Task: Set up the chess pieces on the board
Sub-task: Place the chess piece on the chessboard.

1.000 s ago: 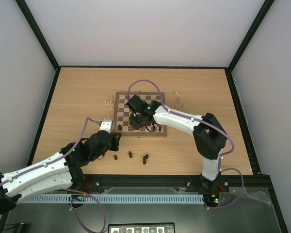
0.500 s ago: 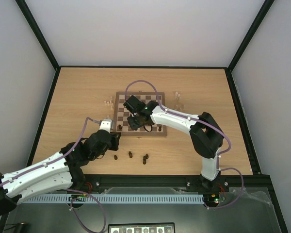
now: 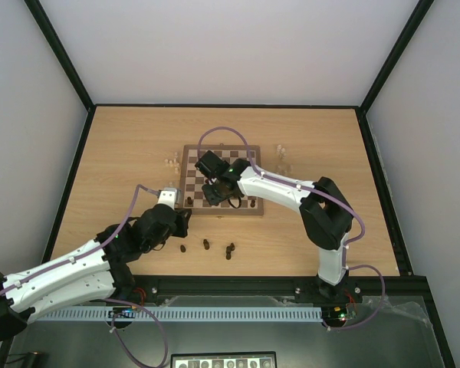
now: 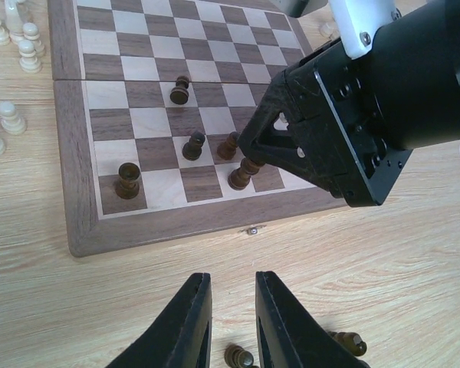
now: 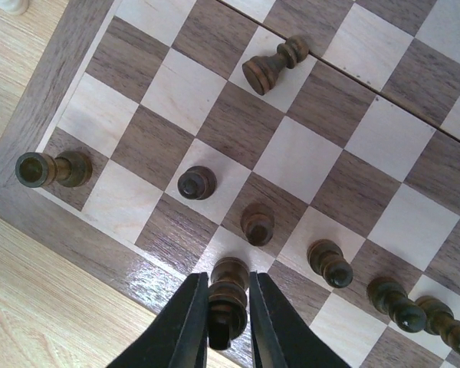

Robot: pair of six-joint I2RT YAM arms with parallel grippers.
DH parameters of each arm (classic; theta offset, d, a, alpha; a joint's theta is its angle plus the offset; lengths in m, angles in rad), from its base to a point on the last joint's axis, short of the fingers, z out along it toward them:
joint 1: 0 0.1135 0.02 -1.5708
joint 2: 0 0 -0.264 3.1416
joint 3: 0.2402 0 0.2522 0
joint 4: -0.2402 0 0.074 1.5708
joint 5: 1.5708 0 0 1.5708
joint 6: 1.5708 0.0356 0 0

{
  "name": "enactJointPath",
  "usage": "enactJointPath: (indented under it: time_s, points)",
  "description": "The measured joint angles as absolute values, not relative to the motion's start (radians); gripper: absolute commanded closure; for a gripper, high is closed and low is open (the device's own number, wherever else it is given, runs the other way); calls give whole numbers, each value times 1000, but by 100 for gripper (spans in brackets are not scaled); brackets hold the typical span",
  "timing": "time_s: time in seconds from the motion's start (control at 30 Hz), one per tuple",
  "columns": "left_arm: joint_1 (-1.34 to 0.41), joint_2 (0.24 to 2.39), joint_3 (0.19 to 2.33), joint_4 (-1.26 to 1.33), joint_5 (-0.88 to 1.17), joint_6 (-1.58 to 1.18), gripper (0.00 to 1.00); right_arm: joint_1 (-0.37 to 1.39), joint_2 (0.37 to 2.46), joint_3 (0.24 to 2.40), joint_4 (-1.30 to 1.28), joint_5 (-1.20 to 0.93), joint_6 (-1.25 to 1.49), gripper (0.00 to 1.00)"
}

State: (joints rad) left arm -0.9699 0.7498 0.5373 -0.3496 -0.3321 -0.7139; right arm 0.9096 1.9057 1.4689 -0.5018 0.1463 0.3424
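Open around a dark chessman (image 5: 228, 300) standing on the board's (image 5: 52, 92) near-edge squares, the right gripper (image 5: 228, 285) shows the piece only in its wrist view; the top view buries it under the arm. The left gripper (image 4: 228, 285) hangs apart, empty, over the tabletop (image 4: 383, 261), just beside loose dark pieces (image 4: 343, 342).

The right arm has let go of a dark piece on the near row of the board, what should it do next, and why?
Probably lift the open right gripper clear of the dark piece. The gripper has let go of the piece, the piece already stands on its square, and the neighbouring pieces stand clear.
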Motion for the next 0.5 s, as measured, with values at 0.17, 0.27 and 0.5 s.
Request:
enactJointPath:
  time_s: [0.17, 0.27, 0.5]
  points:
    - [-970, 756, 537, -349, -329, -714, 80, 910, 1906, 1469, -504, 144, 338, 78]
    - [-970, 756, 537, -347, -329, -714, 77, 910, 1906, 1469, -504, 141, 336, 74]
    - [-965, 756, 537, -342, -329, -714, 71, 910, 1906, 1470, -508, 133, 332, 72]
